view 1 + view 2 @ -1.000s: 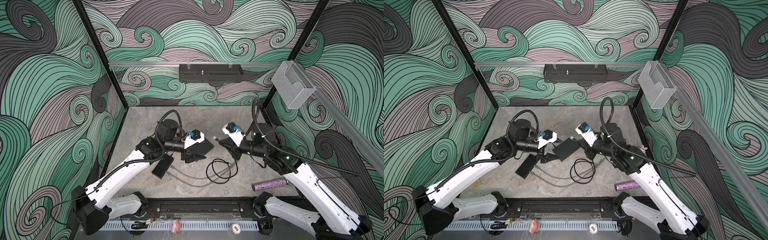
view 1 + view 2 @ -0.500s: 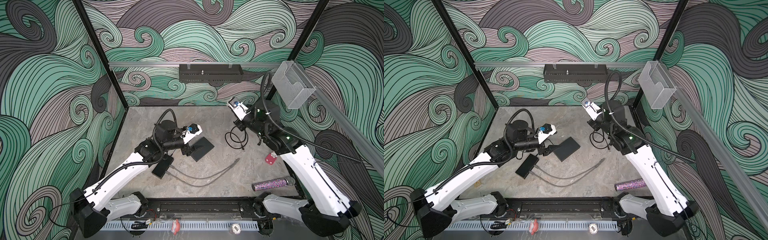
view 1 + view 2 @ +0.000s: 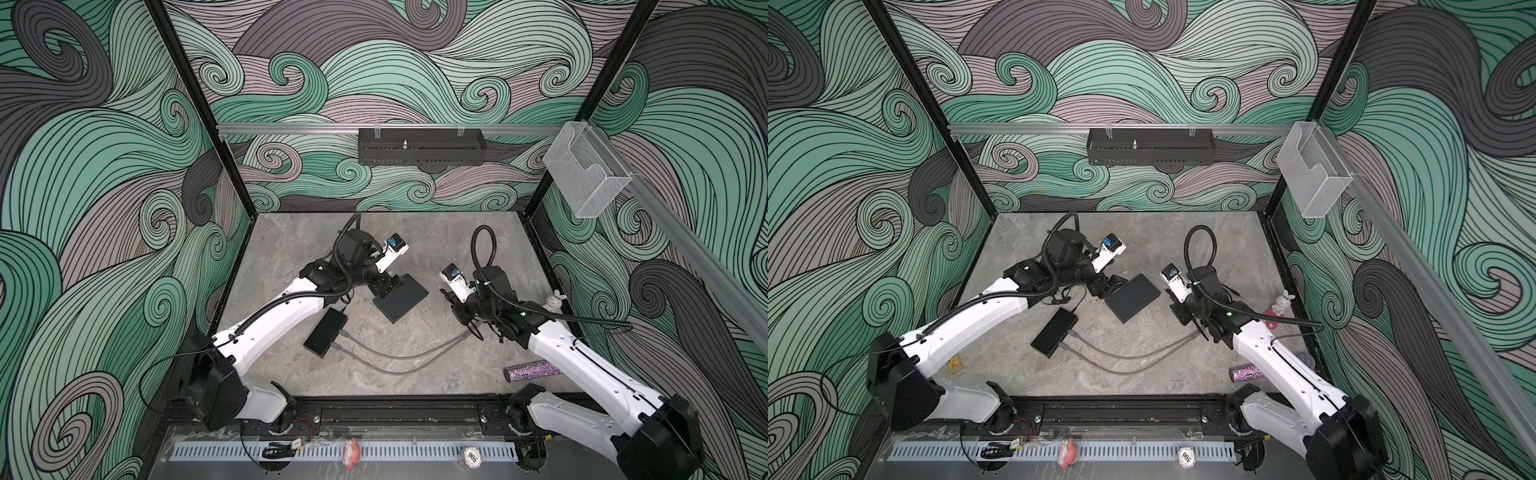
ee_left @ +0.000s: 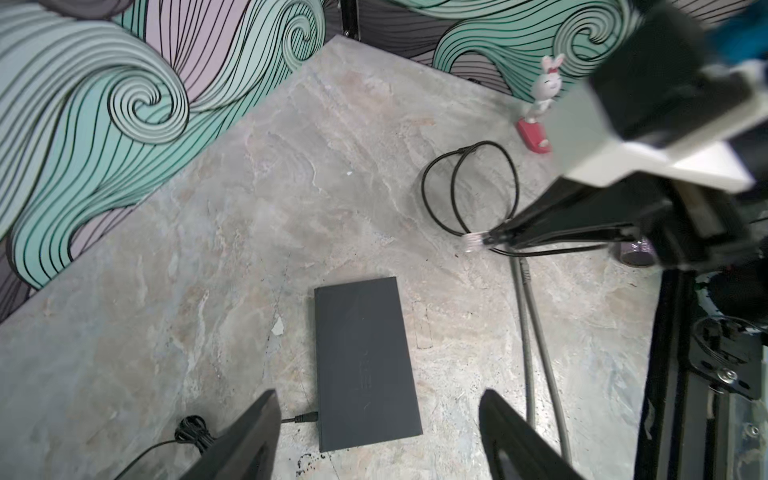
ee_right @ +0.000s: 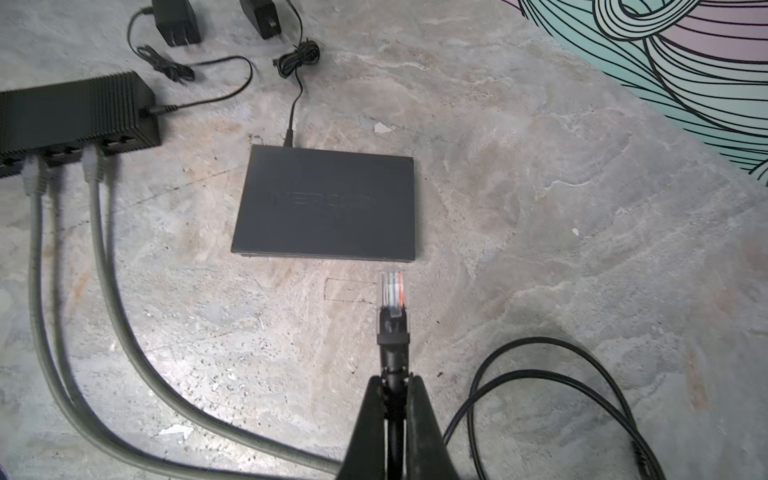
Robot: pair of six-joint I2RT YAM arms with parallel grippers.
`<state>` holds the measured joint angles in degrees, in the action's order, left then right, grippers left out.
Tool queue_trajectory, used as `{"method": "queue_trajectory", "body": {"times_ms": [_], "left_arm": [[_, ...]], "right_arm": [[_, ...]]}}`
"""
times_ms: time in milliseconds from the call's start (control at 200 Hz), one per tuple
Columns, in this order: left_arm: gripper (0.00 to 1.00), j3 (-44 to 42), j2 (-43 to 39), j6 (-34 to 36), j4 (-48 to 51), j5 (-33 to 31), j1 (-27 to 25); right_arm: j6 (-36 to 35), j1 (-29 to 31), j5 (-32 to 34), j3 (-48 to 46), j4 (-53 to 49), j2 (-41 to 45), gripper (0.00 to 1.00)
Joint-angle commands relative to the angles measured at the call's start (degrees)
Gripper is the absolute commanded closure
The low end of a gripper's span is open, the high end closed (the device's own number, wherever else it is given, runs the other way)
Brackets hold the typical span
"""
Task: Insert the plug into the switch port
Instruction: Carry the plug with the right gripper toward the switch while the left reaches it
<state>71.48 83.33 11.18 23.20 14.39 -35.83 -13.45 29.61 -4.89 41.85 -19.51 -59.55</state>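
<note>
In both top views the switch lies flat nr the worktop middle, skewed to its edges. The left gripper hangs at the switch's end toward the left edge. The right gripper is a little apart on the side toward the right edge. A second switch lies nearer the left edge & front, a glitter tube nr the front-right corner and a bunny figure by the right edge, all out of the way. Left wrist view: the left gripper's fingers are spread wide either side of one short end of the switch, not seen touching it, prob. poised to brace the box vs. sliding. Right wrist view: the right gripper pinches the boot of the black cable just behind the plug, so the clear plug sticks out ahead of the fingertips & can go in w/o them fouling the housing. The plug points at the long edge opposite the power lead, nr one end, close but apart, not inserted. Ports aren't visible; judged to be on that edge. The grey cables in the second switch run clear of the plug's path, and the black cable lies in slack loops.
</note>
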Motion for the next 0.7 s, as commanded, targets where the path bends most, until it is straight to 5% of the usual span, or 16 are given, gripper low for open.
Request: {"method": "queue_trajectory", "body": {"times_ms": [0,270,695], "left_arm": [[0.23,4.65,6.53,-4.54,6.41,1.09,2.3],[0.34,18.44,24.12,-7.19,21.68,4.64,4.74],[0.33,17.33,24.2,-10.9,18.61,8.87,8.5]], "right_arm": [[6.0,0.01,-3.0,-1.67,6.06,0.31,1.0],[14.09,-0.32,-2.95,2.12,8.36,-14.74,1.0],[23.27,-2.23,-4.95,3.38,17.09,-30.6,1.0]]}}
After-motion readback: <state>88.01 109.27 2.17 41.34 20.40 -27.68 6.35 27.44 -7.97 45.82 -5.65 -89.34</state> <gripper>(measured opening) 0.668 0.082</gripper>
